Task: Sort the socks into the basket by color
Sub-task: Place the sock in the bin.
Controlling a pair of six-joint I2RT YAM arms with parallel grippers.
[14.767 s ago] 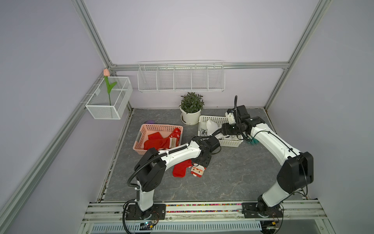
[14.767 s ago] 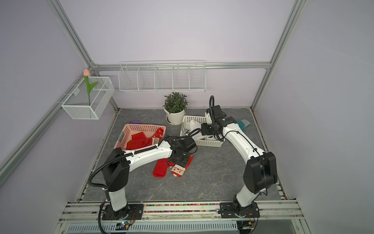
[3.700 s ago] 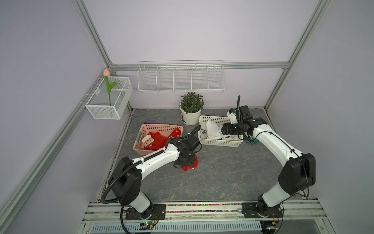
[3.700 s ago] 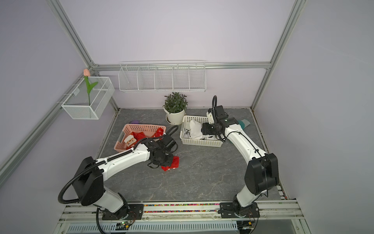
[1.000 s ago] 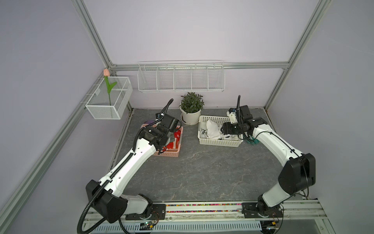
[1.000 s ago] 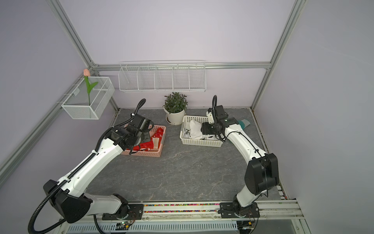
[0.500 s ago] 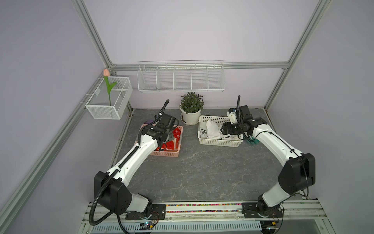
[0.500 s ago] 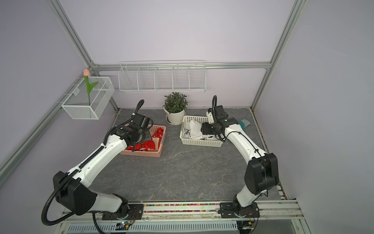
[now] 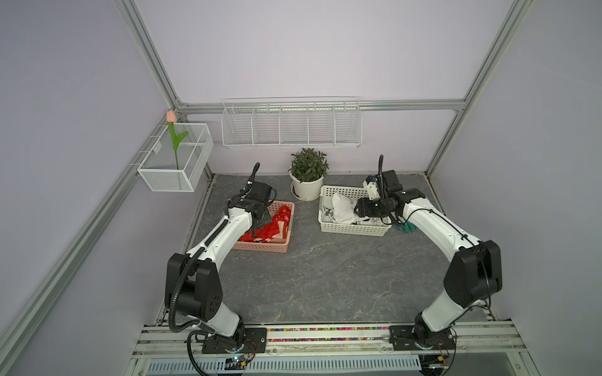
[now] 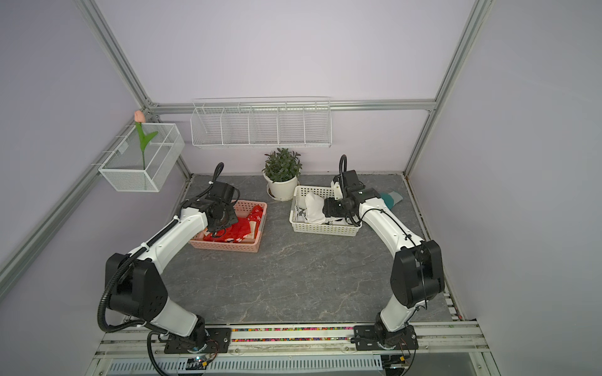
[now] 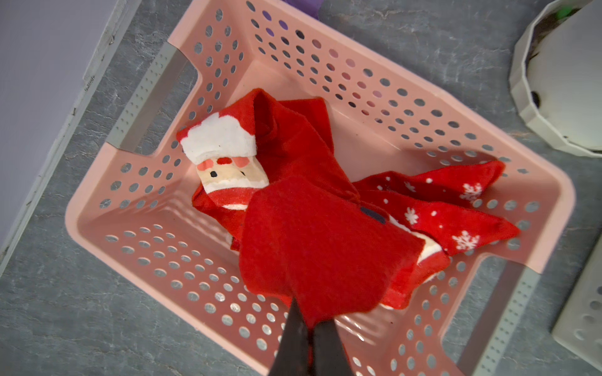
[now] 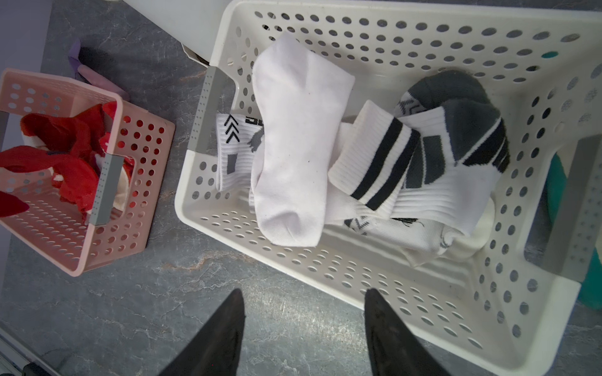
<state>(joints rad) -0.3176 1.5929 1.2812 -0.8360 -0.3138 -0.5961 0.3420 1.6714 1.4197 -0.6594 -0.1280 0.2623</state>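
A grey, stone-patterned tabletop [image 9: 325,276] is recorded. A pink basket [image 9: 260,247] and a white basket [image 9: 351,229] are set on it, well apart. A potted plant [image 9: 306,190] is placed behind the gap between them. A teal fabric item [image 10: 391,198] is noted just beside the white basket, and a purple item [image 12: 86,70] near the pink one.

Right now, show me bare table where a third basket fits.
Widest: the table between pink basket, white basket and front rail. A narrower strip runs between the baskets toward the potted plant. Crowded: around the teal glove beside the white basket.
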